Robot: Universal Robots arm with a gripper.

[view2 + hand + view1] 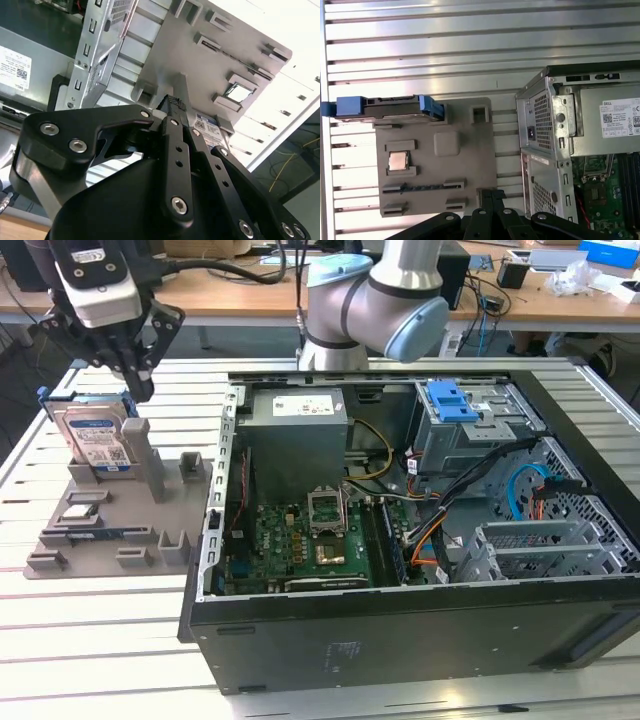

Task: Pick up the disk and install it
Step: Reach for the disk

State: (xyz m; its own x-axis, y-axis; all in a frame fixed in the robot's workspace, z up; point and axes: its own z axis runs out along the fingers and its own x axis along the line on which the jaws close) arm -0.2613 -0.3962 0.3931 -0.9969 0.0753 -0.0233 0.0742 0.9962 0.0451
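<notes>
As disk (98,440) stands upright, slatted tbl (100,640) fronts desks (240,298).

Open computer case (420,635) on slatted metal table (90,640): green motherboard (300,545), grey power supply (295,435), blue latch plate (452,400) atop drive cage (470,440); just beside, grey fixture plate (110,530) holding processor chip (398,161)

The arm (375,300) points its end effector (138,388) downward, fingers closed.

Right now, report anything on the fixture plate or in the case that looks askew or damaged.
Nothing stands out. The disk stands on edge in its slot at the grey fixture plate's edge, the gripper hangs close above it, and the open computer case shows no visible damage.
</notes>
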